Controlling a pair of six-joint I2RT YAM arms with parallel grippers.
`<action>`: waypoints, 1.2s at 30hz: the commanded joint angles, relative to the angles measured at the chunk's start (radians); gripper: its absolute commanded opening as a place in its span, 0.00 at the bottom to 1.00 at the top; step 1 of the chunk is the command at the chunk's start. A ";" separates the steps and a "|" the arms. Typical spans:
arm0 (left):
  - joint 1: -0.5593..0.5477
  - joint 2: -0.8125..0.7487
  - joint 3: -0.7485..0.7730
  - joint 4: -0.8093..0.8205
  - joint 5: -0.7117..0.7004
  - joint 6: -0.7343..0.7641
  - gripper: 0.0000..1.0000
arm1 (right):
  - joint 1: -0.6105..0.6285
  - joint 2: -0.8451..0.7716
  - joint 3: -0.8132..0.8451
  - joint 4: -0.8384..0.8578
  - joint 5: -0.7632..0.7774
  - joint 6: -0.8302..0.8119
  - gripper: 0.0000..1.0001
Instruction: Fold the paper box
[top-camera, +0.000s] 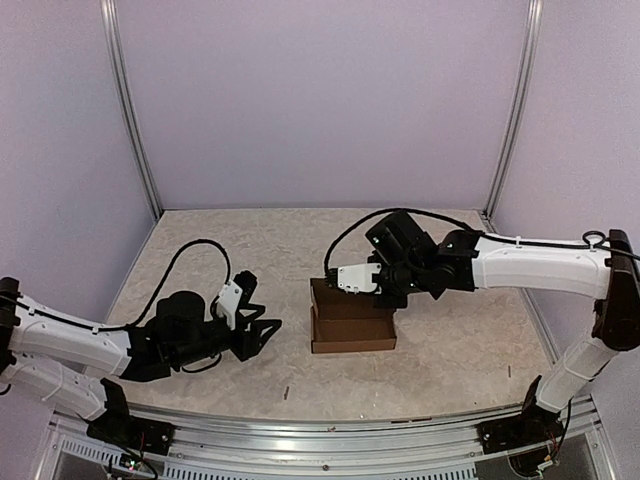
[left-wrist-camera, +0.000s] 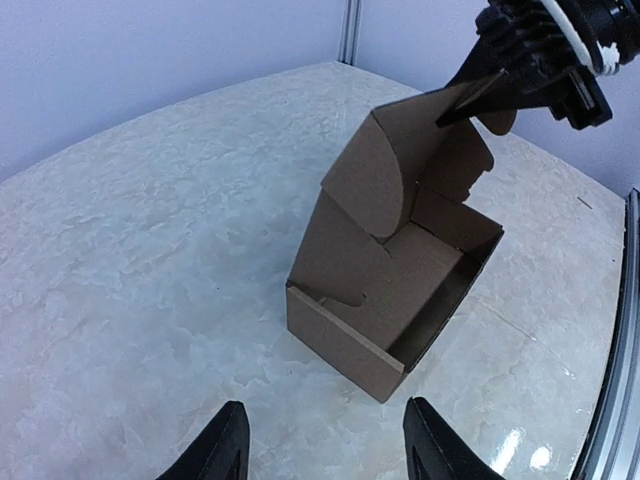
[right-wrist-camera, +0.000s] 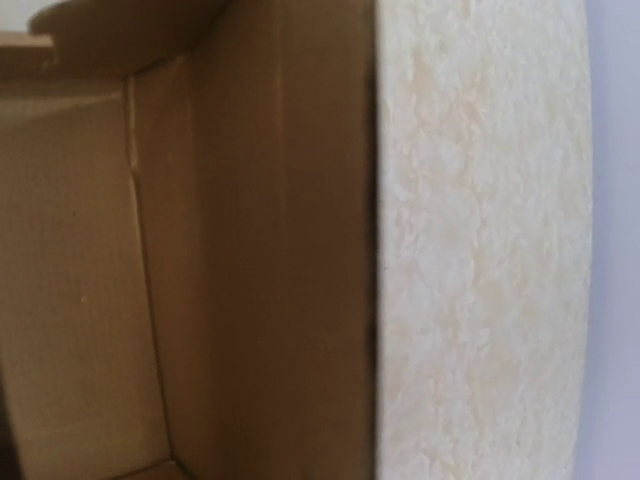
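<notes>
The paper box (top-camera: 352, 328) is a brown cardboard box standing open at the table's middle, its hinged lid raised upright at the far side. In the left wrist view the box (left-wrist-camera: 385, 300) shows its open tray, and the lid with rounded side tabs stands up. My right gripper (top-camera: 380, 288) is above the box's far side and appears shut on the lid's top edge (left-wrist-camera: 500, 95). The right wrist view shows the box's inside wall (right-wrist-camera: 200, 250) up close beside the table top, with no fingers showing. My left gripper (top-camera: 268, 332) is open and empty, low over the table, left of the box and apart from it (left-wrist-camera: 322, 412).
The pale marbled table (top-camera: 250, 250) has purple walls at the back and sides and a metal rail along the near edge (top-camera: 330, 435). A black cable loops over the left arm (top-camera: 190, 250). A small dark speck lies on the table (top-camera: 285, 392) near the front.
</notes>
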 joint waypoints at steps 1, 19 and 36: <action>0.001 -0.060 -0.045 -0.016 -0.089 -0.026 0.52 | 0.022 0.024 -0.041 0.074 0.035 0.071 0.10; 0.008 -0.110 -0.069 -0.044 -0.161 -0.059 0.52 | 0.037 0.008 -0.073 0.019 -0.064 0.187 0.51; 0.021 0.059 0.353 -0.224 -0.095 -0.040 0.63 | -0.001 -0.009 0.133 -0.146 -0.247 0.210 0.71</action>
